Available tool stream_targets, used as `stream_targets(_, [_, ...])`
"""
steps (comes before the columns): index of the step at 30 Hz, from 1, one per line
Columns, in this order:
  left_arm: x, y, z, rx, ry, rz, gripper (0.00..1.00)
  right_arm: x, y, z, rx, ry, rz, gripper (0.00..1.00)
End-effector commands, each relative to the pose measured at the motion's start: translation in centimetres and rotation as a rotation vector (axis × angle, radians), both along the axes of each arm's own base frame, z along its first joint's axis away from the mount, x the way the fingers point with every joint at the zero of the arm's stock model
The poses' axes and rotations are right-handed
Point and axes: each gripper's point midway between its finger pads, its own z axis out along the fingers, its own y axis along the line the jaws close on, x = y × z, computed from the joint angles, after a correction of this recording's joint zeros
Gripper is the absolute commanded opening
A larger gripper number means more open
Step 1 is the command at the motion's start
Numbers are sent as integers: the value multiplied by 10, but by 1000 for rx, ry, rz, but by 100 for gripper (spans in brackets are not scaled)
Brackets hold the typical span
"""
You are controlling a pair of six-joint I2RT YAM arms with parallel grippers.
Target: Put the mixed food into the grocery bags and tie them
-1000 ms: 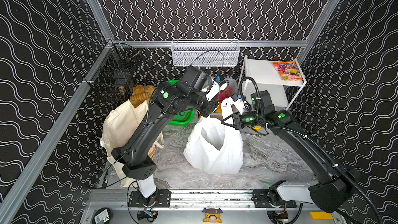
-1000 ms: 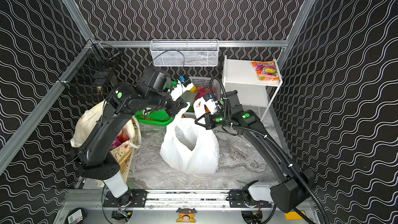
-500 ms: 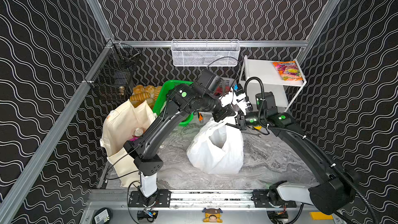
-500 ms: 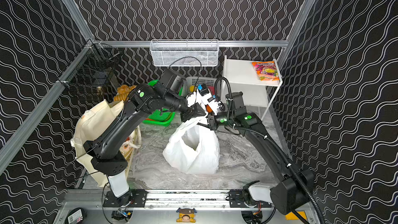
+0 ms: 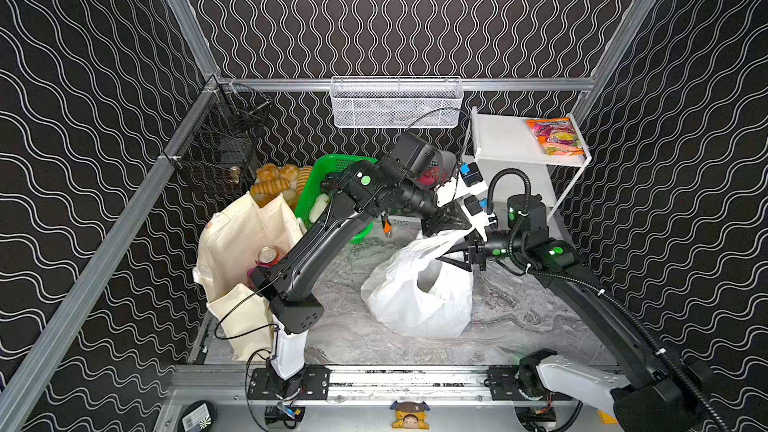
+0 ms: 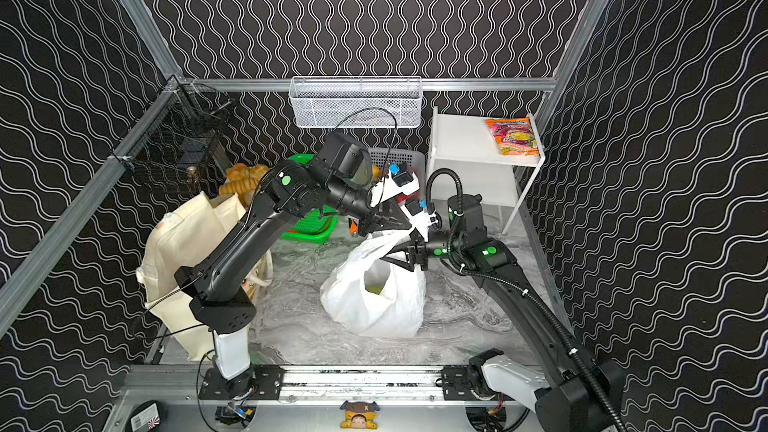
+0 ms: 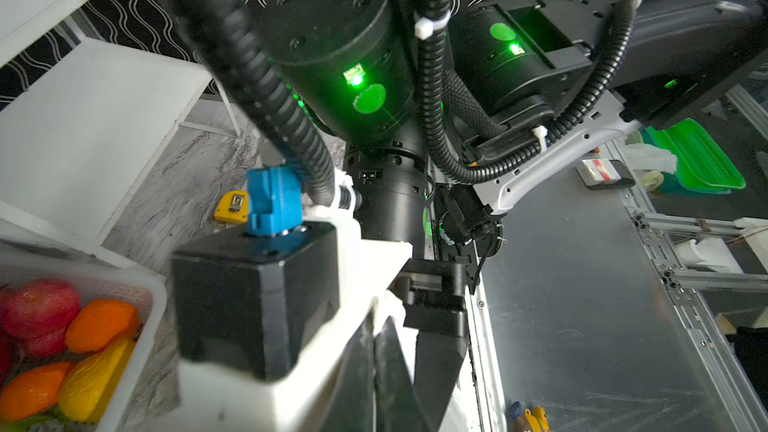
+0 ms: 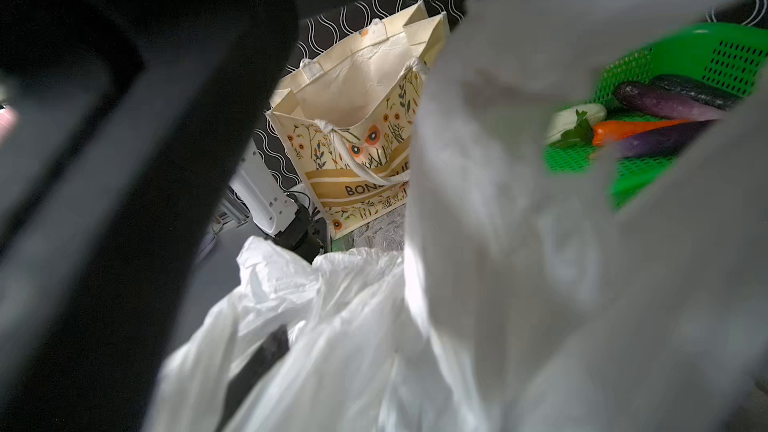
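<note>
The white plastic grocery bag [image 5: 415,305] [image 6: 374,309] stands mid-table with its mouth open, and a pale green cabbage [image 6: 374,286] shows inside. My left gripper [image 5: 446,226] [image 6: 376,224] [image 7: 376,347] is shut on the bag's handle and pulls it toward the right arm. Beside that handle my right gripper [image 5: 451,253] [image 6: 390,253] is open, fingers spread. In the right wrist view plastic drapes over it and only one of its fingers [image 8: 257,367] shows. The cream tote [image 5: 237,243] [image 8: 357,118] stands at the left with a red can [image 5: 268,254] inside.
A green basket [image 5: 328,172] of vegetables [image 8: 665,110] sits behind the left arm, with bread rolls [image 5: 274,180] beside it. A white basket [image 7: 141,284] of fruit and a white shelf [image 5: 511,147] holding a snack packet [image 5: 555,135] stand at the back right. A wire basket [image 5: 395,103] hangs on the back rail.
My left gripper has carried the bag handle to the right, up against the right gripper. The right gripper has gone from shut to open and let go of its handle.
</note>
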Motion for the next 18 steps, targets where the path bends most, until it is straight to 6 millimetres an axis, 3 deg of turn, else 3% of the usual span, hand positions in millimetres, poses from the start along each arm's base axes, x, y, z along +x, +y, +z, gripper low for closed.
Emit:
stream_targets(1, [0,-5,5,-34,-9,-28,0,-15,1,10,52,-101,104,69])
stream_targets(7, [2,-6,2,-27,-7,-18,0,-24,-1,4,57,-89,164,79])
stream_targets(12, [4,-3,-1,-14,-16,-7,0,-35,-2,10,100,-68,228,86])
stream_targets(15, [2,-5,-3,-15,1,-15,0,-29,0,21,127,-69,207,88])
stream_targets(16, [1,-5,-3,-18,11,-20,0,-24,1,13,129,-23,176,88])
stream_targets(18, [-1,-6,-4,-22,27,-30,0,-19,2,17,167,-18,151,85])
